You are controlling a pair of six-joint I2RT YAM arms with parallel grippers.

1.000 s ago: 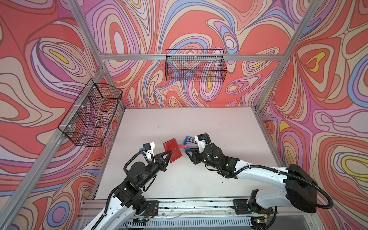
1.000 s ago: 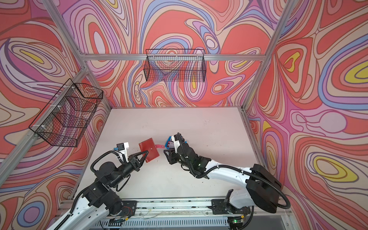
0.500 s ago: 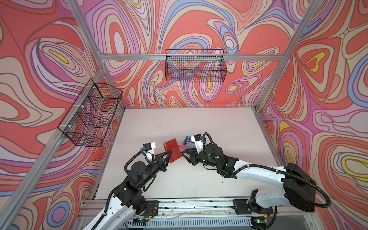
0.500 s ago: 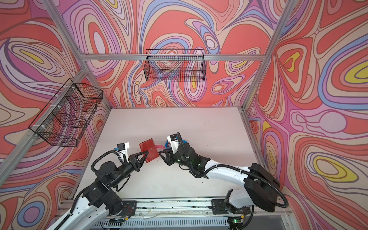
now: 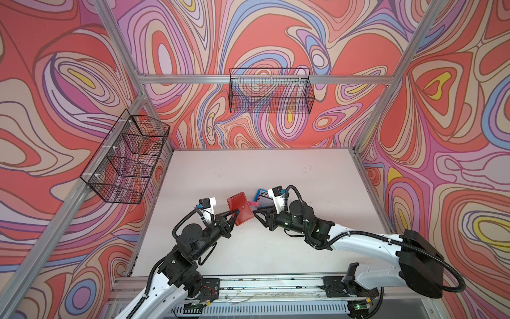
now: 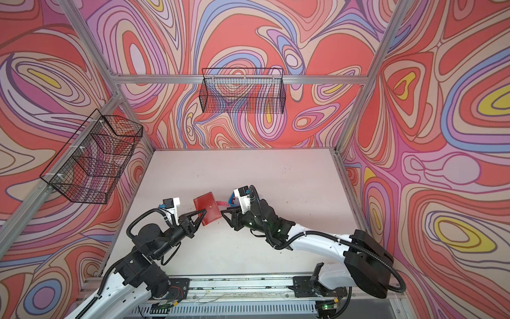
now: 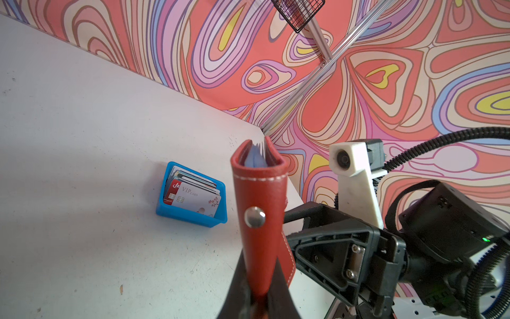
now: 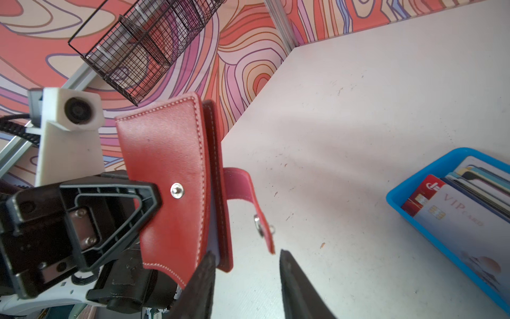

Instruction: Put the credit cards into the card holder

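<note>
Bright, even daylight-like light fills the patterned enclosure; soft, diffuse shadows band the white table [image 5: 276, 171] in both top views and the wrist views; wide lenses bow the frame rails toward the edges; close to the wrist lens, dark fingers [image 8: 198, 290] blur; the card holder [image 7: 259, 215] carries a faint sheen.

top views: high at front, looking down on whole table [image 5: 276, 171] | wrist views: close, facing each other across wallet [image 7: 259, 198], both catching tray [image 7: 187, 216]

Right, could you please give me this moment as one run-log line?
left gripper: shut on card holder | right gripper: open, near unsnapped strap | credit cards: in blue tray
</note>
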